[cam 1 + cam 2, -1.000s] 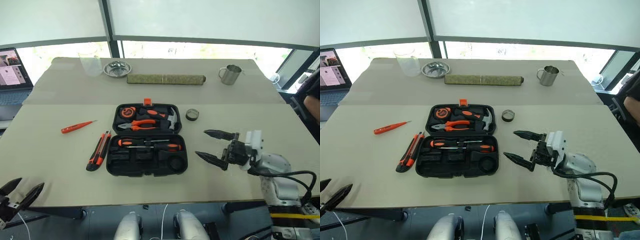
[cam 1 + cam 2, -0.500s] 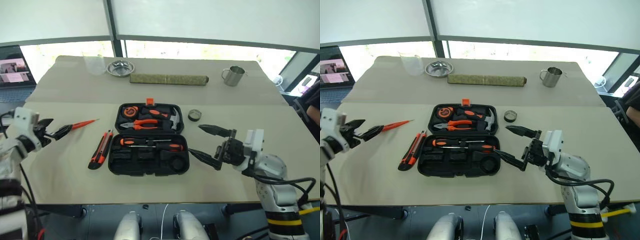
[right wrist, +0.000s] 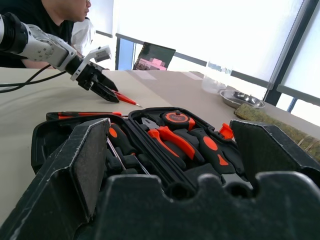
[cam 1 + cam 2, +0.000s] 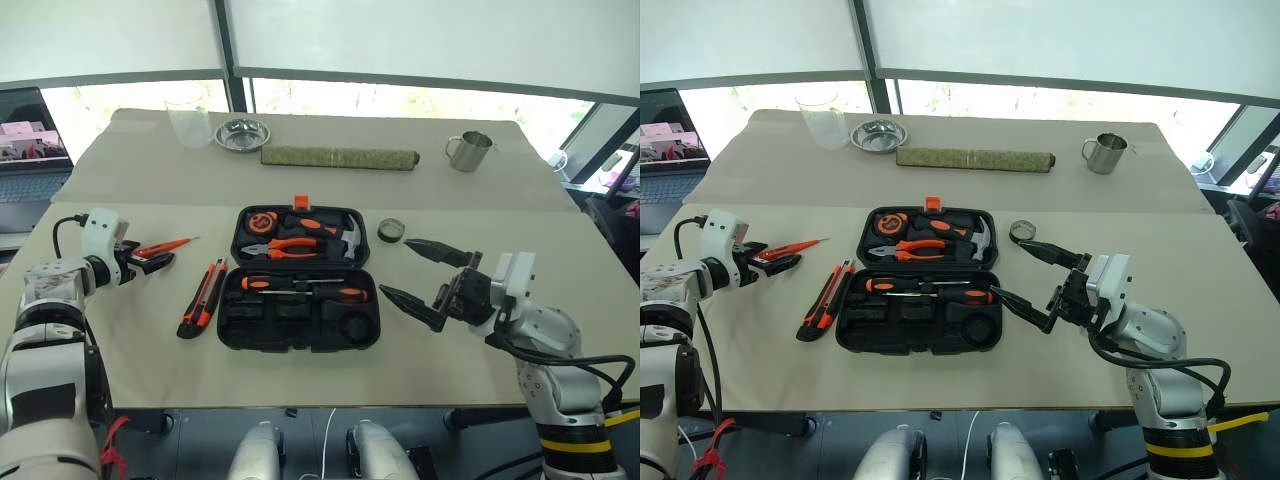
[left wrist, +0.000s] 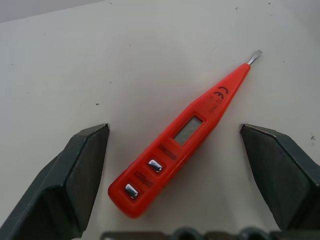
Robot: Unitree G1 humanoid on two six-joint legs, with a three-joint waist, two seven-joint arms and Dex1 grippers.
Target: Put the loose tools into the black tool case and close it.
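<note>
Two claws to watch, both with jaws apart.

Head views first: a big reach by the left gripper (image 4: 163, 263), up from the near table edge a second ago and now at the handle end of the red screwdriver (image 4: 166, 245), well left of the black tool case (image 4: 225, 335). Case lying open, two screwdrivers already seated in its near half. Utility knife (image 4: 200, 298) just left of the case, tape roll (image 4: 391, 231) by its far right corner, both untouched. Barely a shift from the right gripper (image 4: 396, 268), hovering wide by the case's right side.

Left wrist view next: red screwdriver (image 5: 187, 137) flat on the table, slanted between the two fingers (image 5: 75, 175), touched by neither. Nothing gripped yet, but lined up for the pinch, so probably the first pick of the remaining three.

Right wrist view last: looking low across the open case (image 3: 60, 132), nothing between the fingers (image 3: 92, 167).
</note>
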